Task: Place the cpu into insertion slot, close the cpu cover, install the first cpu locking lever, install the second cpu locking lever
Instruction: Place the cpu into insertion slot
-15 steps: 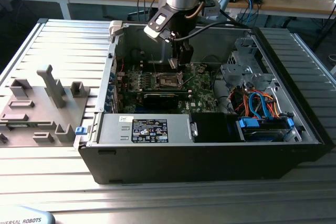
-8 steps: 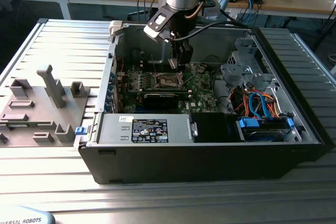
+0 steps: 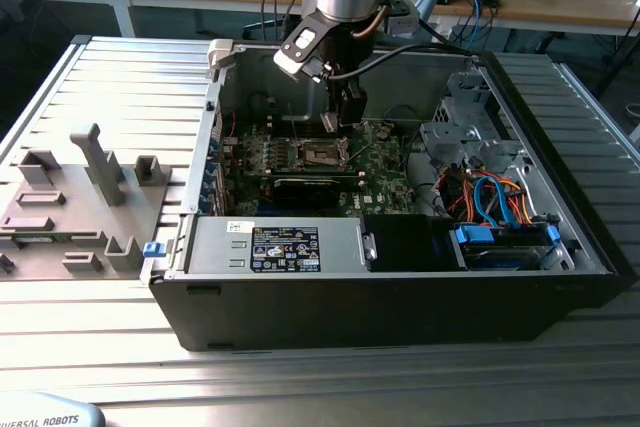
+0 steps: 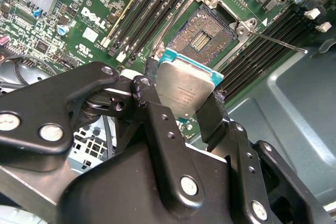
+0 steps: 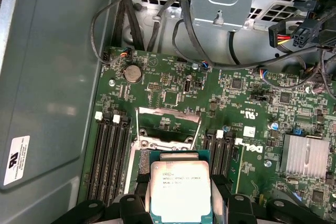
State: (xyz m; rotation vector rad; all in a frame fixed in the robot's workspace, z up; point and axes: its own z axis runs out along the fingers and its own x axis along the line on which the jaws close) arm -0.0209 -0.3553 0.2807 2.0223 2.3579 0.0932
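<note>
Open computer case (image 3: 400, 297), green circuit board (image 3: 385, 172) lying under the gripper (image 3: 345, 125), which is pinched on the cpu (image 4: 184, 90) by its edges. Cpu hangs just above the insertion slot (image 4: 202, 35), not seated. Cpu cover (image 5: 167, 110) beyond the fingertips stands open, so I'd say seating, cover and both levers are all left.

White logo lettering (image 5: 251, 149) on green circuit board (image 5: 157, 80) just beside the gripper (image 5: 180, 192), fine illegible print on the cpu (image 5: 180, 182) it grips, printed sticker (image 5: 16, 160) on case wall (image 5: 52, 77), label (image 3: 285, 247) on power supply (image 3: 215, 247) well apart from it.
</note>
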